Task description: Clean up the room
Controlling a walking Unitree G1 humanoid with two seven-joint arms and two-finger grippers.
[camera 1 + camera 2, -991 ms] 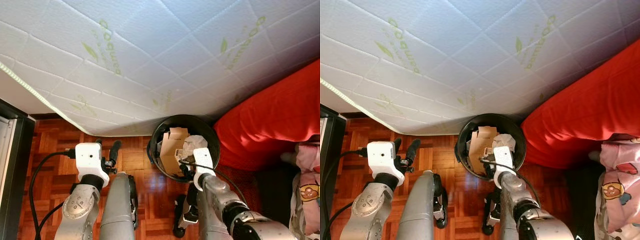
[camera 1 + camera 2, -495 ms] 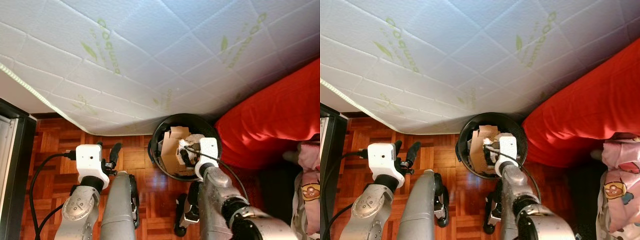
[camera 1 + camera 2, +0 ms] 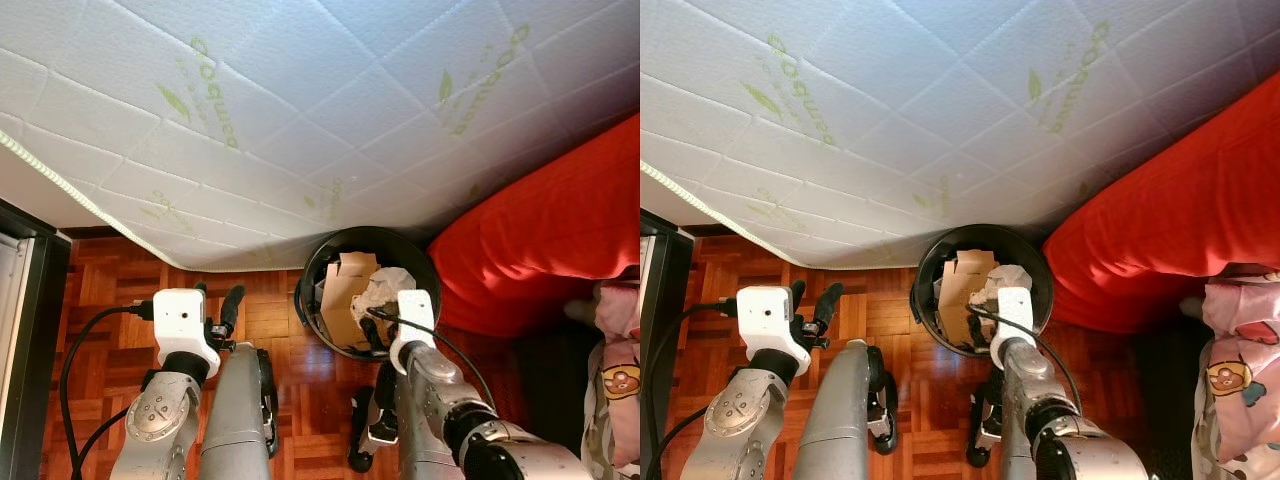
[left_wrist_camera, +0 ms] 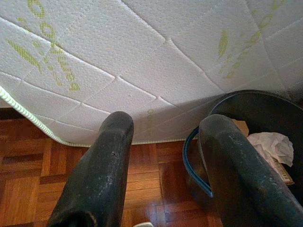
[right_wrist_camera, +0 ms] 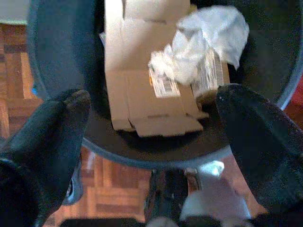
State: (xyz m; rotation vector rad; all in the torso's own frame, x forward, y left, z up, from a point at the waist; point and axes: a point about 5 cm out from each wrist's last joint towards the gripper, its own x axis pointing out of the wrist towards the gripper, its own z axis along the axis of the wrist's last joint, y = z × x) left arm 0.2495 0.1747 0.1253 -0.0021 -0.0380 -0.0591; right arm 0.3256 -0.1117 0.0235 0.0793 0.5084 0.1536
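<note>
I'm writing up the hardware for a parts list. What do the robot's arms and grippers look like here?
Both arms are silver metal with ribbed round joints. Each wrist carries a white boxy camera housing fed by a black cable. The left gripper has two long, thick, rounded matte-black fingers, slightly scuffed. The right gripper has the same black rounded fingers.

The round black plastic bin [image 3: 318, 272] is hemmed between the white quilted mattress [image 3: 300, 110] and the red blanket [image 3: 540, 240]; flattened brown cardboard [image 5: 142, 94] and crumpled white paper [image 5: 208, 38] crowd its mouth.
</note>
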